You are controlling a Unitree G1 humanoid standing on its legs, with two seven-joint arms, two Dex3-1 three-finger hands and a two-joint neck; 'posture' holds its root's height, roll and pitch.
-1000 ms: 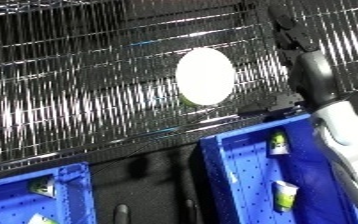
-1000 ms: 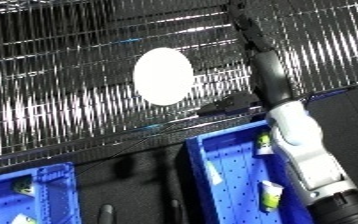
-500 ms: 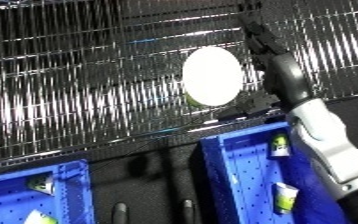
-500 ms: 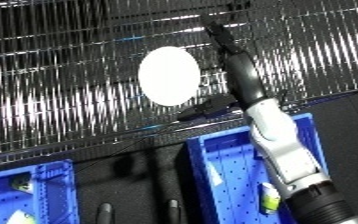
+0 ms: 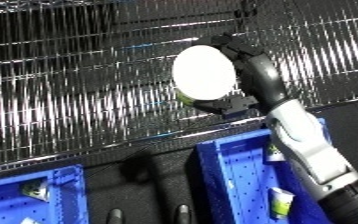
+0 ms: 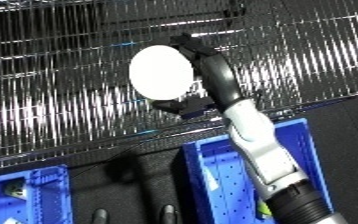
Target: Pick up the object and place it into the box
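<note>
The object is a round white-faced container (image 5: 204, 72) with a bit of green showing at its lower edge, standing on the wire shelf (image 5: 69, 100). My right hand (image 5: 257, 75) reaches up from the lower right and lies against the container's right side. Its fingers (image 5: 231, 44) curl over the top and its thumb (image 5: 222, 106) hooks under the bottom. The blue bin (image 5: 238, 180) lies directly below, with my forearm passing over it. My left hand shows in neither view.
A second blue bin (image 5: 60, 200) sits at the lower left with a small item (image 5: 35, 191) in it. Small tubes (image 5: 282, 202) lie in the right bin. A dark gap separates the two bins under the shelf's front edge.
My right hand has moved left from over the right part of the shelf to the white container, and its fingers and thumb have closed around it. The container has stayed in place.
</note>
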